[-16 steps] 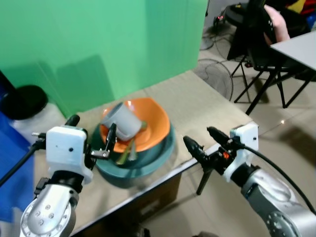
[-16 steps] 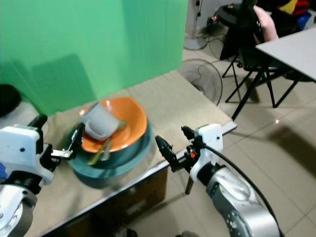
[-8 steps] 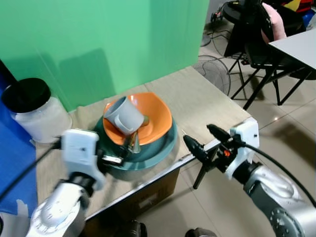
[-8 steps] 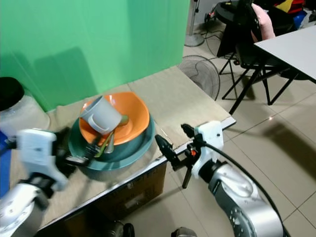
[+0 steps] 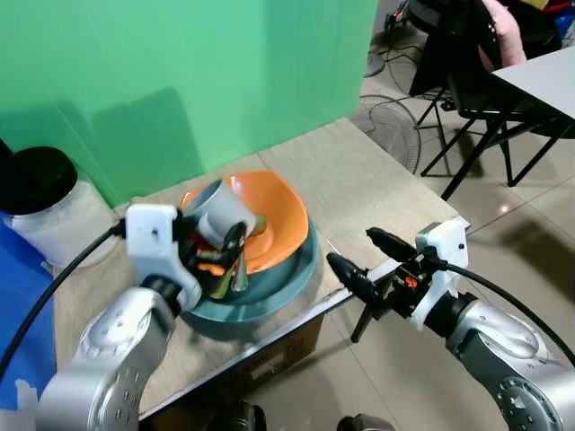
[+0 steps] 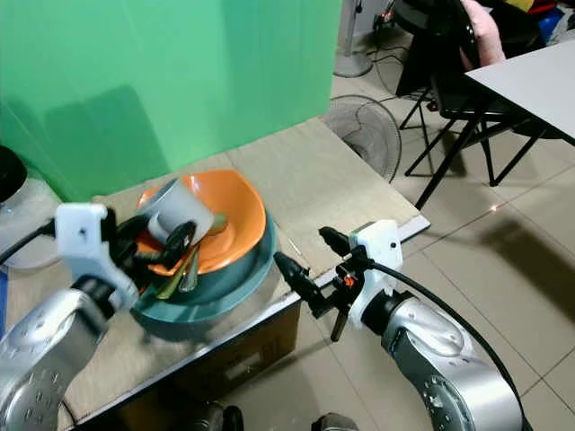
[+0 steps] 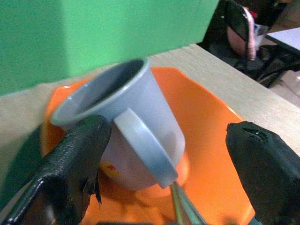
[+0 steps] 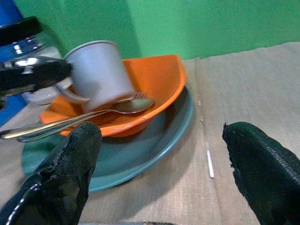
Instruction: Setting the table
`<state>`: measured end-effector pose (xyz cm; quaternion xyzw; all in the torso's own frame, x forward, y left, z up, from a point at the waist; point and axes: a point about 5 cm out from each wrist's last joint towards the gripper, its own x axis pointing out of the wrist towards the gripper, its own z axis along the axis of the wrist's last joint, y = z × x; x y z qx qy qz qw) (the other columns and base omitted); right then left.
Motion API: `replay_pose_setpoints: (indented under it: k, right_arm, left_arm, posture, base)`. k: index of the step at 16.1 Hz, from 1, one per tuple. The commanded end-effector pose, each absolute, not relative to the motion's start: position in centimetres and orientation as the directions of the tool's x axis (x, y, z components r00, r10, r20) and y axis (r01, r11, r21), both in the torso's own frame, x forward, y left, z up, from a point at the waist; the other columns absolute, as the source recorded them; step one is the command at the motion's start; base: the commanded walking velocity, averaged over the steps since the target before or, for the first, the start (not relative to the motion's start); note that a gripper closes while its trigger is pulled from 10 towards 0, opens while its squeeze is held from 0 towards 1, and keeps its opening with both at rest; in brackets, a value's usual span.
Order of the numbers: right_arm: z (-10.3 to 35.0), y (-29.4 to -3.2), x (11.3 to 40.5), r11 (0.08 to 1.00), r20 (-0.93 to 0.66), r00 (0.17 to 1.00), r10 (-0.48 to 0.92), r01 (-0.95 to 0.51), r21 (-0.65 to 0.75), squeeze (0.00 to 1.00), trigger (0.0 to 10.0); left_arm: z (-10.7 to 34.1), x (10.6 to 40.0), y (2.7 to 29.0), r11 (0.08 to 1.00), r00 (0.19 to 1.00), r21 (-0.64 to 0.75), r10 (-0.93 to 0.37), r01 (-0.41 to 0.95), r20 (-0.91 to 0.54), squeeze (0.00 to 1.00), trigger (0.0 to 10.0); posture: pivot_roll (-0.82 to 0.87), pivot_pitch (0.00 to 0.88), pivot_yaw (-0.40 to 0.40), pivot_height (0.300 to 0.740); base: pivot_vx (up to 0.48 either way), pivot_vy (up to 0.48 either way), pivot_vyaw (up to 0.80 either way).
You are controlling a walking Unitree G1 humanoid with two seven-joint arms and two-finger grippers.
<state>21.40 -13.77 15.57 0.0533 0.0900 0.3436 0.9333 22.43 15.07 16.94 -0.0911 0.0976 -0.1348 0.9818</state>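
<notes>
At frame centre-left, the left gripper [image 7: 164, 154], jaws apart, straddles the tipped grey mug [image 7: 126, 117]: light, rigid, slippery; its handle offers purchase. Right gripper [image 5: 359, 265] gapes idle.

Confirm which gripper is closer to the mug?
Left. The left gripper is right at the mug, open fingers straddling its handle side inside the orange bowl. The right gripper hangs open off the table edge, well clear of the dishes.

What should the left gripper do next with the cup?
Probably ease forward and close: the left gripper is open, its fingers either side of the tilted grey cup in the orange bowl. The right gripper waits open off the table edge.
</notes>
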Motion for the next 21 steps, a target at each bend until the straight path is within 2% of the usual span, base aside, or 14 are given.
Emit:
replay_pose_setpoints:
  k: [1,2,3,4,5,6,8,11,16,21]
  right_arm:
    - [16.1,-13.3,20.9,0.726,-0.117,0.717,0.687,-0.670,0.157,0.00,10.0]
    - [16.2,-13.2,20.8,0.704,-0.119,0.694,0.710,-0.691,0.164,0.00,10.0]
    - [16.3,-13.0,20.5,0.661,-0.133,0.648,0.750,-0.734,0.153,0.00,10.0]
    - [16.3,-13.0,20.4,0.651,-0.137,0.636,0.759,-0.745,0.149,0.00,10.0]
    - [16.6,-13.1,20.1,0.598,-0.146,0.581,0.800,-0.789,0.139,0.00,10.0]
    - [16.7,-13.1,20.0,0.590,-0.147,0.573,0.806,-0.796,0.137,0.00,10.0]
    - [17.2,-13.3,19.9,0.506,-0.150,0.488,0.860,-0.854,0.120,0.00,10.0]
    - [17.2,-13.4,19.6,0.456,-0.175,0.435,0.883,-0.883,0.109,0.00,10.0]
    - [17.3,-13.8,19.6,0.436,-0.188,0.414,0.891,-0.895,0.099,0.00,10.0]
    - [17.3,-13.8,19.7,0.428,-0.184,0.406,0.895,-0.898,0.099,0.00,10.0]
  left_arm:
    - [16.2,22.6,15.0,0.937,0.928,-0.237,-0.309,0.258,-0.210,0.00,10.0]
    - [15.8,23.0,14.9,0.933,0.918,-0.249,-0.319,0.261,-0.234,0.00,10.0]
    - [15.4,23.4,15.1,0.940,0.914,-0.253,-0.298,0.230,-0.276,0.00,3.9]
    - [15.4,23.5,15.1,0.942,0.914,-0.251,-0.290,0.222,-0.283,0.00,3.9]
    - [15.4,23.7,15.4,0.947,0.914,-0.269,-0.260,0.177,-0.311,0.00,0.0]
    - [15.4,23.7,15.5,0.947,0.914,-0.271,-0.257,0.173,-0.314,0.00,0.0]
    - [15.8,24.1,16.0,0.942,0.925,-0.312,-0.223,0.123,-0.307,0.00,0.0]
    - [15.9,24.4,16.4,0.928,0.930,-0.360,-0.207,0.089,-0.303,0.00,0.0]
    - [15.8,24.5,16.6,0.938,0.918,-0.341,-0.192,0.067,-0.347,0.00,0.0]
    - [16.7,24.7,16.4,0.937,0.925,-0.335,-0.211,0.098,-0.317,0.00,0.0]
  posture:
    - [-0.02,0.068,0.041,0.740]
    - [-0.02,0.070,0.046,0.740]
    - [-0.02,0.069,0.053,0.740]
    - [-0.02,0.069,0.055,0.740]
    - [-0.02,0.070,0.057,0.740]
    - [-0.02,0.070,0.057,0.740]
    - [-0.02,0.070,0.054,0.740]
    - [-0.01,0.071,0.053,0.740]
    - [-0.02,0.071,0.056,0.740]
    - [-0.01,0.068,0.057,0.740]
  base:
    - [0.000,0.000,0.00]
    - [0.000,0.000,0.00]
    - [0.000,0.000,0.00]
    - [0.000,0.000,0.00]
    - [0.000,0.000,0.00]
    - [0.000,0.000,0.00]
    - [0.000,0.000,0.00]
    - [0.000,0.000,0.00]
    - [0.000,0.000,0.00]
    - [0.000,0.000,0.00]
